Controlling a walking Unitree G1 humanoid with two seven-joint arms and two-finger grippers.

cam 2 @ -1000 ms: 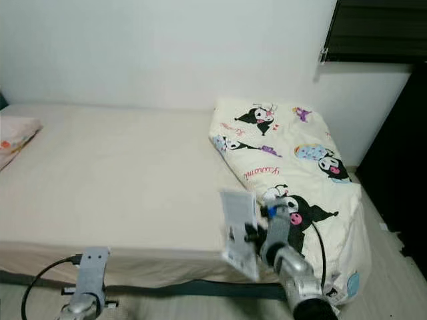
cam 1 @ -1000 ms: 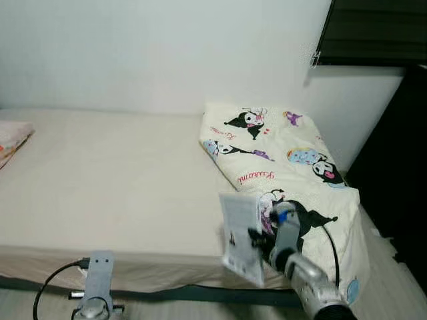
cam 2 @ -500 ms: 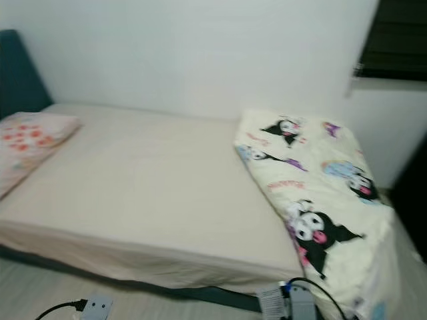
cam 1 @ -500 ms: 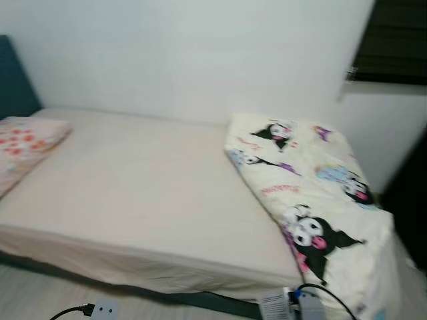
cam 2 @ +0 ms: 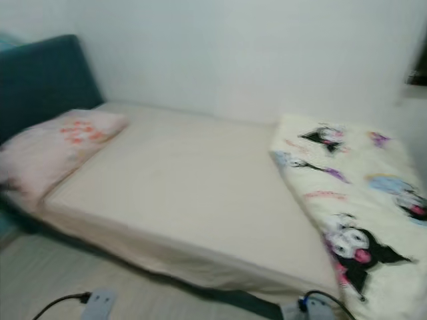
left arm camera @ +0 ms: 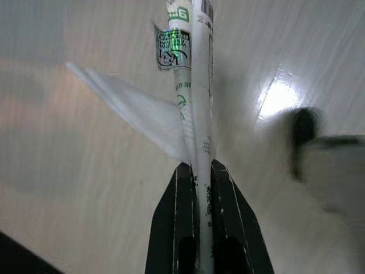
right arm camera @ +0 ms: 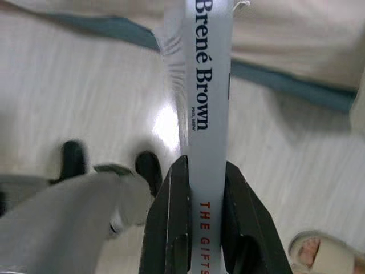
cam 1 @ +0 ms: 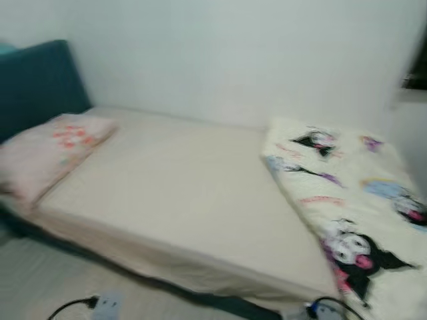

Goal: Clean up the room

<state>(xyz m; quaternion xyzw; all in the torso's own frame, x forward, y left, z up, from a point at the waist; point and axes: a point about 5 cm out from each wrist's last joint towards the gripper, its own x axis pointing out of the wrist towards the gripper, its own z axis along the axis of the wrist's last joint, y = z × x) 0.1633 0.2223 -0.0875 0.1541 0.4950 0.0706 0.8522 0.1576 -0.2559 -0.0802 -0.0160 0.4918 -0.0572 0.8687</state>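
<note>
My left gripper [left arm camera: 199, 171] is shut on a thin white booklet [left arm camera: 197, 85] with green print and a square code, held edge-on above the pale wooden floor. My right gripper [right arm camera: 204, 165] is shut on a white book [right arm camera: 206, 74] whose spine reads "Brené Brown"; it hangs over the floor near the bed's dark base. In the eye views only the wrists peek in at the bottom: the left wrist [cam 1: 107, 303] with its black cable, and the right wrist [cam 2: 310, 308].
A bed with a cream sheet [cam 1: 193, 193] lies ahead, with a pink pillow [cam 1: 50, 150] and teal headboard [cam 1: 37, 83] at the left and a folded cartoon-print duvet [cam 1: 353, 200] at the right. A foot in a slipper [right arm camera: 319, 254] stands on the floor near my right gripper.
The camera has swung left, bringing the pillow and headboard into view, and the picture is blurred. My right arm with the book has dropped from in front of the duvet to the bottom edge.
</note>
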